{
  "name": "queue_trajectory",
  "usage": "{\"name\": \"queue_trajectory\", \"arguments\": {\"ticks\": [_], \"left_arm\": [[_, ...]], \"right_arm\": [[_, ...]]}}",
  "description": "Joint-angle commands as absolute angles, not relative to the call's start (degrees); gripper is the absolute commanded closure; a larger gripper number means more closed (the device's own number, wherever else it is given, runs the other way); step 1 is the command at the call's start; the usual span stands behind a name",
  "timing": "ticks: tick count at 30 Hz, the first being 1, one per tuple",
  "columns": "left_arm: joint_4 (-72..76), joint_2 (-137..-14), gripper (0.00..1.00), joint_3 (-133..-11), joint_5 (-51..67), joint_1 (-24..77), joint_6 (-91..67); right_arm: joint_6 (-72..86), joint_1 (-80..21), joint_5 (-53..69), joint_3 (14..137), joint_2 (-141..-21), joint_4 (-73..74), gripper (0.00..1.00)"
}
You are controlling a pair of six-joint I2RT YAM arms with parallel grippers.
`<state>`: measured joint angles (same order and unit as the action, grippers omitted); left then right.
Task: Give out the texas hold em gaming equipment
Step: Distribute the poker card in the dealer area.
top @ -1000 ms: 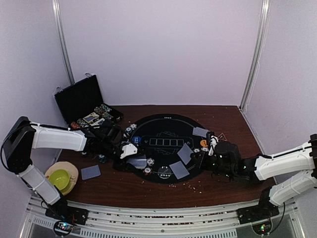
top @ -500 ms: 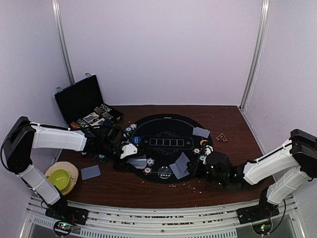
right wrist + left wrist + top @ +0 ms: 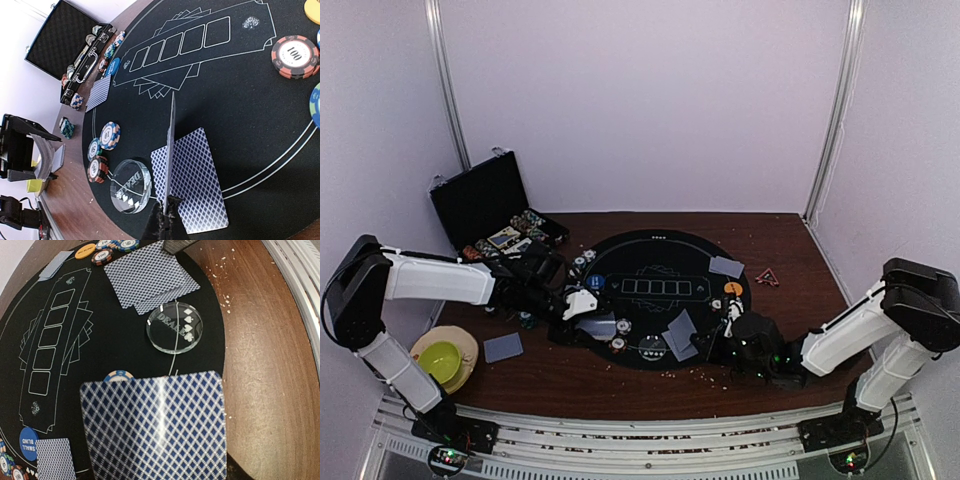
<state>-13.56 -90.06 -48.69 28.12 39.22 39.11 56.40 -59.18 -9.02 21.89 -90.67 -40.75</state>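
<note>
Left arm (image 3: pixel 440 280) stretched rightward, left gripper (image 3: pixel 582 303) jaws holding a card (image 3: pixel 155 430), right arm (image 3: pixel 840 335) reaching left, right gripper (image 3: pixel 728 322) jaws pinching a second card (image 3: pixel 170 150) upright

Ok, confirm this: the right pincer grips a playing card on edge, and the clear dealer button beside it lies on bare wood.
Wrong on one point: the dealer button lies on the black mat, not bare wood, as the right wrist view shows. The right pincer does grip a playing card on edge.
</note>
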Motion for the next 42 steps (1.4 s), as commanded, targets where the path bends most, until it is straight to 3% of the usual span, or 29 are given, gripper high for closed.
{"name": "queue_trajectory", "arguments": {"ticks": [1, 15, 21, 34, 39, 42], "left_arm": [[-11.7, -90.3, 0.48, -49.4, 28.5, 39.4, 38.8], [-11.7, -90.5, 0.48, -49.3, 28.5, 39.4, 38.7], [-11.7, -90.7, 0.48, -49.5, 28.5, 39.4, 38.7], [-11.7, -90.6, 0.48, -49.5, 28.7, 39.4, 38.8], [-11.7, -90.7, 0.48, -49.5, 28.5, 39.4, 38.8], [-11.7, -90.8, 0.48, -49.5, 28.5, 39.4, 38.8]], "right_arm": [[57.8, -59.8, -6.8, 20.7, -90.7, -43.9, 1.00], [59.0, -59.9, -6.0, 20.1, -91.5, -42.3, 1.00], [58.5, -60.2, -6.6, 21.7, -91.7, -37.8, 0.83], [57.2, -61.1, -13.1, 24.5, -87.6, -26.1, 0.70], [55.9, -61.9, -16.2, 26.1, -85.3, -21.1, 0.57], [53.8, -62.6, -18.1, 28.3, -83.6, -17.2, 0.44]]}}
